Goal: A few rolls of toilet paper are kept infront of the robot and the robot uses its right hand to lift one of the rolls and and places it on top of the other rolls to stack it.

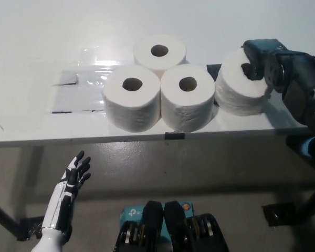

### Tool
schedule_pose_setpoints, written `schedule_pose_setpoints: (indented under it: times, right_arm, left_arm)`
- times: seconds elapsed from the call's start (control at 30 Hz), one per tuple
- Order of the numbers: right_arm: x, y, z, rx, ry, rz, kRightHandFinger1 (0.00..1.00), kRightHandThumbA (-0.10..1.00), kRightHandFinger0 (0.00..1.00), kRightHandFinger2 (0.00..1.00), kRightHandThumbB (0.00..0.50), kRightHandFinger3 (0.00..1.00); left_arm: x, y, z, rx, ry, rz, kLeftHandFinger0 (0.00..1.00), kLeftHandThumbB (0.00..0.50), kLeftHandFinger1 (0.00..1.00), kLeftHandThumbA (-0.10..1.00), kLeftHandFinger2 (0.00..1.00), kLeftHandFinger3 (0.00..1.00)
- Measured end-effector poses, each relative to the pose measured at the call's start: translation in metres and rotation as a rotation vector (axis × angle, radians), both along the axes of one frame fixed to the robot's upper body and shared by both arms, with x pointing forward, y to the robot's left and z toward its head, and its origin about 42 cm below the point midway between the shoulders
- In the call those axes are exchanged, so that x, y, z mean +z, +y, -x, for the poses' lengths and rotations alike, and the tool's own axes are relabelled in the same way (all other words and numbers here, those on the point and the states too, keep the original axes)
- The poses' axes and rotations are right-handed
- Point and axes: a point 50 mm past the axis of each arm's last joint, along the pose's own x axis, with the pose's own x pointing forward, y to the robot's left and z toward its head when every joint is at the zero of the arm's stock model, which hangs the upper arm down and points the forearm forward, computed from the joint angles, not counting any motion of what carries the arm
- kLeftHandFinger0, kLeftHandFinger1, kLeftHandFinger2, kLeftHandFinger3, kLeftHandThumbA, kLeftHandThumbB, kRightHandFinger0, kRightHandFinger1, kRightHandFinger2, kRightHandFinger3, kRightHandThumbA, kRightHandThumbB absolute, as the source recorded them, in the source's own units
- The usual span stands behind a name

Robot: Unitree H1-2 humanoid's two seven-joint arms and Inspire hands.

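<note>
Right hand (261,62), black, is clamped on the rightmost roll (241,84): fingers hooked over the top into the core hole, the rest of the hand against the roll's right side. Grip looks closed and firm on the paper. The roll sits tilted, its top leaning toward the hand; whether its base has cleared the table (31,123) cannot be told for sure, though it appears to be just starting up.

Beside it, three rolls stand upright in a tight cluster: the front middle roll (188,97) just beside the gripped one, the front left roll (132,97) touching it, the back roll (159,53) behind the pair.

Left hand (68,191), white, hangs below the table edge, fingers spread, holding nothing.

Judged progress: grasp done, lift barely begun. Carry across and placement on top of the cluster are left.
</note>
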Motion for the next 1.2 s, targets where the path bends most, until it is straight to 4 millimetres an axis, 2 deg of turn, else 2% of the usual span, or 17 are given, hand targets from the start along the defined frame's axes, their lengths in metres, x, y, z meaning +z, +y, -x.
schedule_pose_setpoints:
  times: [0.07,0.17,0.27,0.33,0.4,0.47,0.5,0.53,0.57,0.63,0.77,0.83,0.9,0.97,1.07,1.17,1.2]
  right_arm:
    - [-0.001,-0.001,0.001,0.009,-0.041,0.006,0.19,-0.10,0.04,0.41,0.267,0.63]
    - [-0.004,0.000,0.004,0.028,-0.101,-0.002,0.01,-0.10,0.00,0.22,0.273,0.52]
    - [-0.008,0.004,0.008,0.050,-0.166,-0.024,0.00,-0.10,0.00,0.06,0.255,0.40]
    - [-0.012,0.005,0.012,0.064,-0.212,-0.044,0.00,-0.10,0.00,0.07,0.255,0.38]
    - [-0.016,0.006,0.016,0.072,-0.249,-0.064,0.00,-0.10,0.00,0.00,0.231,0.28]
    - [-0.019,0.006,0.021,0.083,-0.293,-0.086,0.00,-0.10,0.00,0.02,0.231,0.22]
    - [-0.022,0.006,0.024,0.086,-0.317,-0.098,0.00,-0.10,0.00,0.11,0.234,0.19]
    - [-0.024,0.005,0.026,0.086,-0.330,-0.105,0.04,-0.10,0.00,0.33,0.232,0.23]
    - [-0.025,0.005,0.026,0.084,-0.340,-0.109,0.10,-0.10,0.00,0.56,0.193,0.34]
    - [-0.029,0.002,0.029,0.074,-0.374,-0.125,0.17,-0.10,0.00,0.68,0.131,0.48]
    - [-0.032,-0.002,0.031,0.061,-0.426,-0.141,0.09,-0.06,0.00,0.40,0.100,0.51]
    - [-0.032,-0.003,0.031,0.055,-0.453,-0.146,0.00,0.34,0.00,0.11,0.035,0.31]
    - [-0.031,-0.004,0.032,0.051,-0.478,-0.147,0.00,0.57,0.00,0.00,0.021,0.21]
    - [-0.030,-0.005,0.032,0.048,-0.511,-0.145,0.00,0.63,0.00,0.01,0.001,0.16]
    - [-0.029,-0.007,0.032,0.046,-0.551,-0.141,0.00,0.62,0.00,0.22,0.000,0.17]
    - [-0.030,-0.009,0.033,0.040,-0.588,-0.133,0.00,0.56,0.00,0.22,0.000,0.14]
    - [-0.030,-0.011,0.033,0.037,-0.599,-0.129,0.00,0.54,0.00,0.22,0.000,0.18]
  left_arm:
    - [0.000,0.000,0.000,0.001,0.000,0.000,1.00,0.091,1.00,1.00,1.00,1.00]
    - [0.000,0.000,0.000,0.001,0.002,0.001,1.00,0.122,1.00,1.00,1.00,1.00]
    - [-0.001,0.001,0.001,0.002,0.005,0.001,1.00,0.119,1.00,1.00,1.00,1.00]
    - [-0.002,0.001,0.001,0.002,0.006,0.001,1.00,0.117,1.00,1.00,1.00,1.00]
    - [-0.002,0.001,0.001,0.003,0.007,0.001,1.00,0.127,1.00,1.00,1.00,1.00]
    - [-0.002,0.001,0.001,0.003,0.009,0.001,1.00,0.126,1.00,1.00,1.00,1.00]
    - [-0.003,0.001,0.002,0.004,0.010,0.001,1.00,0.112,1.00,1.00,1.00,1.00]
    - [-0.003,0.001,0.002,0.004,0.010,0.002,1.00,0.098,1.00,1.00,1.00,1.00]
    - [-0.003,0.001,0.002,0.004,0.011,0.002,1.00,0.099,1.00,1.00,1.00,1.00]
    - [-0.003,0.001,0.002,0.005,0.012,0.002,1.00,0.125,1.00,1.00,1.00,1.00]
    - [-0.004,0.002,0.004,0.007,0.017,0.002,1.00,0.146,1.00,1.00,1.00,1.00]
    - [-0.005,0.002,0.004,0.009,0.018,0.003,1.00,0.102,1.00,1.00,1.00,1.00]
    - [-0.005,0.003,0.005,0.011,0.020,0.003,1.00,0.087,1.00,1.00,1.00,1.00]
    - [-0.006,0.003,0.005,0.012,0.021,0.003,1.00,0.097,1.00,1.00,1.00,1.00]
    - [-0.006,0.004,0.006,0.015,0.023,0.004,1.00,0.109,1.00,1.00,1.00,1.00]
    - [-0.007,0.004,0.007,0.017,0.026,0.006,1.00,0.123,1.00,1.00,1.00,1.00]
    - [-0.007,0.005,0.008,0.019,0.028,0.007,1.00,0.127,1.00,1.00,1.00,1.00]
